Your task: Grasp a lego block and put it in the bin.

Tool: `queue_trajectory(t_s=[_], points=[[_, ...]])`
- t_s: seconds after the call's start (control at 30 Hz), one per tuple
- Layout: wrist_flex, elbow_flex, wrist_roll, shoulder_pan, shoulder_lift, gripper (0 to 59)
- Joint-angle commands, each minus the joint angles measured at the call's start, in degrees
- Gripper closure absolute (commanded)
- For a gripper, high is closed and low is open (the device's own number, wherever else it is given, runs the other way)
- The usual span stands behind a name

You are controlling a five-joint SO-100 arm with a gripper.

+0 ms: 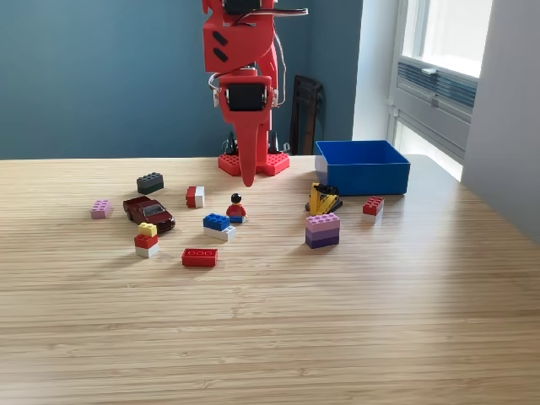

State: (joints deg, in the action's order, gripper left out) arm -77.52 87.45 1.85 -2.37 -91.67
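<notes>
Gripper (248, 173) (jaws part open, empty) hangs above table (337, 321); no legible writing.

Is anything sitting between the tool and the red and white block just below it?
Nothing visible does. The tool hangs over bare table; the red and white block lies toward the exterior view's left.
</notes>
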Motion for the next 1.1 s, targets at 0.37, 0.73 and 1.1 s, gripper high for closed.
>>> queue_trajectory(t_s=[0.37, 0.73, 1.1], points=[[-1.76, 3.52, 2.29, 10.63, -3.96, 27.0], [-3.25, 10.72, 8.09, 23.29, -4.75, 24.8], [-3.69, 13.10, 4.92, 31.38, -4.83, 25.1]])
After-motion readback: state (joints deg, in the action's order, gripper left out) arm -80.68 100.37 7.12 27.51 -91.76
